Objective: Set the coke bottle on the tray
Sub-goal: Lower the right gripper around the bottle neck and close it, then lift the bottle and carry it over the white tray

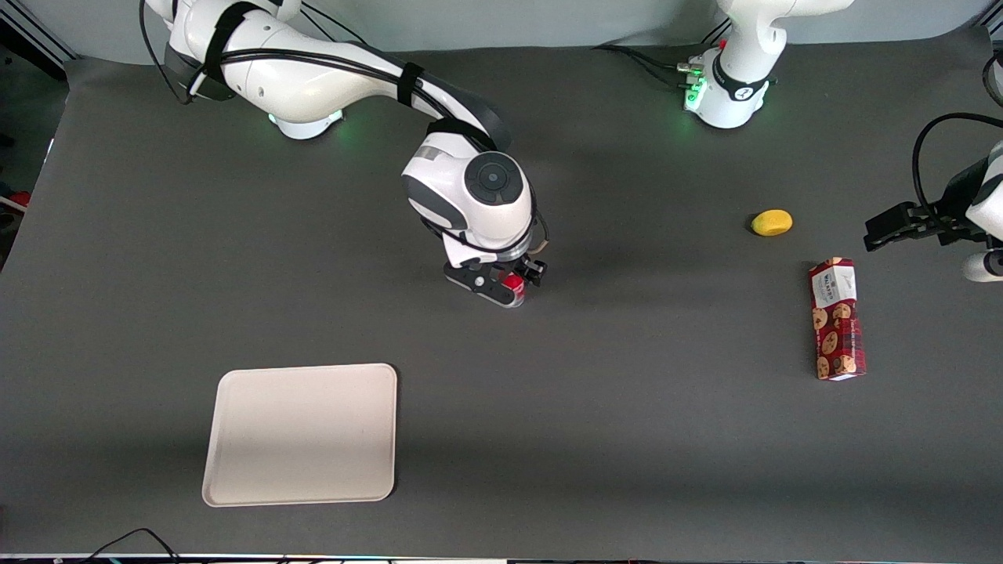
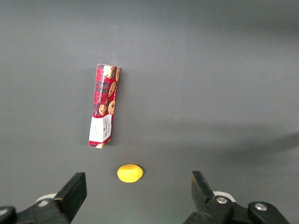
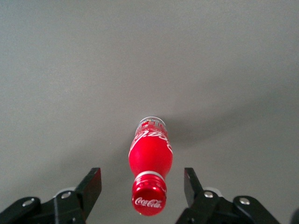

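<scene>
Near the middle of the front view, the tool (image 1: pixel 509 288) hangs low over the dark worktop (image 1: pixel 627 439), its fingers (image 3: pixel 92 186) spread wide with the coke bottle (image 3: pixel 150 172) standing upright between them, clear gaps on both sides and no contact that can be seen. From the front camera only a spot of red at the tool's tip marks the bottle (image 1: pixel 512 283), the wrist covering most of it. It looks like a small, light, rigid bottle with a smooth, glossy red skin, so it is likely to slip under a weak pinch and to topple if one finger reaches it first; being tall for its narrow clear base, it should be squeezed evenly from both sides. The best hold seems to be across the rounded red body just below the cap, where the fingers already line up, not on the tapering neck or the cap itself. Lower left in the front view, well apart from the tool and nearer the camera, lies the tray (image 1: pixel 227 439), flat, with nothing on it. Toward the right of that view, well apart from the tool, rest a yellow lemon-like object (image 1: pixel 772 222) and a long red cookie box (image 1: pixel 837 319), both out of the likely path.
</scene>
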Controlling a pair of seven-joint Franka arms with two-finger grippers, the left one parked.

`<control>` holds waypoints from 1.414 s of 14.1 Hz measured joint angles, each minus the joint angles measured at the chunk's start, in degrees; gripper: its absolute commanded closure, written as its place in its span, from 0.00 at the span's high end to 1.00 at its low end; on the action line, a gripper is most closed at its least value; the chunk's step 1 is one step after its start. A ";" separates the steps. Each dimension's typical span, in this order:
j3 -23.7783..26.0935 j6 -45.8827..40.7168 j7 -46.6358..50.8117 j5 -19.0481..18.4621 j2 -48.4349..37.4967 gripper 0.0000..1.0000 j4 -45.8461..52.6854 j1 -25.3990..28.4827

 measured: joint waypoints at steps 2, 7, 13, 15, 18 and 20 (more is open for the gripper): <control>0.57 -0.01 0.79 -0.02 0.01 0.66 -0.42 0.01; 0.77 -0.01 1.36 -0.08 0.01 0.15 -0.91 0.05; 1.10 -0.02 0.88 -0.97 0.01 0.07 -0.94 -0.05; 2.33 -1.50 -1.46 -1.37 -0.42 0.06 -0.05 -0.88; 4.92 -9.81 -9.31 -1.44 -3.47 0.06 3.97 -3.48; 5.83 -16.08 -16.57 -1.44 -6.60 0.06 6.71 -5.36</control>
